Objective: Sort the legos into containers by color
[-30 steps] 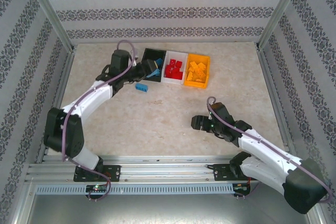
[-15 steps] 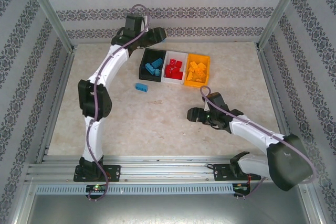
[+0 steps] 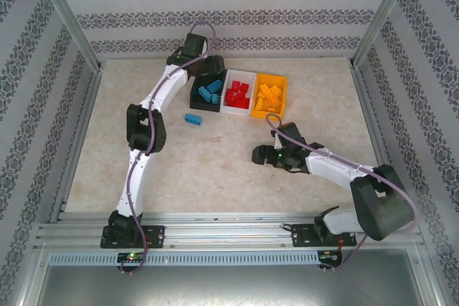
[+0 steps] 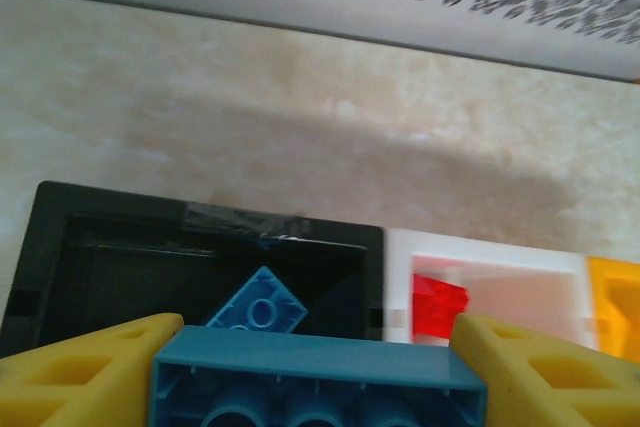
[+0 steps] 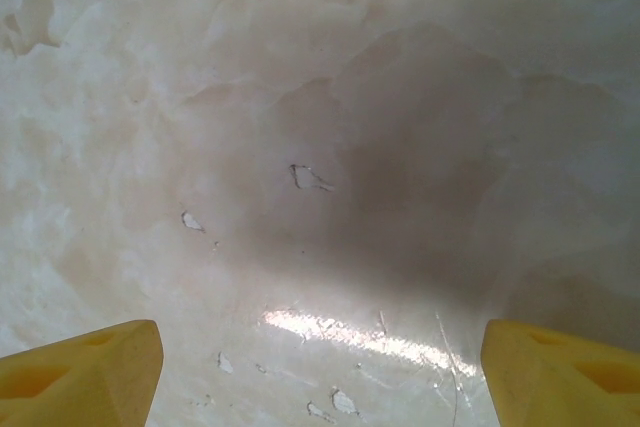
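Counter (image 3: 215, 177): marbled, mostly bare. Left arm (image 3: 143, 127) is stretched far back to the row of containers, presumably to reach a drop spot. Right arm (image 3: 337, 170) sits low over mid-counter, well apart from the bins and out of the way.

Three bins sit side by side, so sorting goes one colour per bin. The black bin (image 4: 100, 197) takes blue pieces, the white bin (image 4: 480, 244) red ones, and the orange bin (image 3: 282, 87) orange ones.

Left gripper (image 4: 317, 357) is roughly half open, clamped on a blue brick (image 4: 318, 392) that spans the gap between the fingers. It hangs above the black bin's far edge, with a dropped blue lego (image 4: 258, 309) lying inside below. Judged step: release into black.

Right gripper (image 5: 320, 367) has its jaws wide apart, nothing between them, bare counter underneath.

One loose blue lego (image 3: 193, 119) lies on the counter just beside the black bin's front-left corner, likely the last unsorted piece. Task looks nearly done.
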Controlling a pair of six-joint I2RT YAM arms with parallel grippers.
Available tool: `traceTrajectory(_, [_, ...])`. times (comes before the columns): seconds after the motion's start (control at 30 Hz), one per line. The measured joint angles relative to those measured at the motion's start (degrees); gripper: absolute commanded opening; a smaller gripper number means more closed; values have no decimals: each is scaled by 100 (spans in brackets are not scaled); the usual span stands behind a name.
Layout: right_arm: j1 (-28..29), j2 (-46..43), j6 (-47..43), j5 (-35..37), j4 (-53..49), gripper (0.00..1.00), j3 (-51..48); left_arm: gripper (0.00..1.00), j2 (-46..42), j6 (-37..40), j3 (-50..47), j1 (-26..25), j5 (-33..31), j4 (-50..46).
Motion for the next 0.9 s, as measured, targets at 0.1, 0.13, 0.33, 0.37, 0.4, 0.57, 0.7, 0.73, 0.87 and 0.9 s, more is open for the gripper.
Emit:
traceTrajectory(0.1, [-22,160,2,-59,4,83,76,67,0,35,-181,0,-105,9])
traceTrajectory(0.13, [-22,195,2,-81,13,83,96,67,0,39,-225,0,-142,9])
traceTrajectory(0.33, [-22,289,2,-90,46,83,114,75,0,61,-278,0,-205,15])
traceTrajectory(0.37, [-22,295,2,-92,46,84,114,77,0,66,-278,0,-205,15])
traceTrajectory(0.4, [-22,302,4,-98,46,84,114,79,0,63,-278,0,-210,15])
traceTrajectory(0.57, [-22,304,7,-103,46,85,116,90,0,68,-278,0,-227,15])
traceTrajectory(0.7, [-22,291,11,-103,44,85,116,93,-2,68,-284,-13,-223,17])
traceTrajectory(0.73, [-22,269,26,-103,39,86,116,94,-7,76,-299,-15,-223,20])
traceTrajectory(0.87, [-7,-7,105,-96,24,86,109,100,-275,144,-732,-76,-227,114])
traceTrajectory(0.9, [13,-138,127,-79,4,86,94,100,-448,168,-981,-103,-223,144])
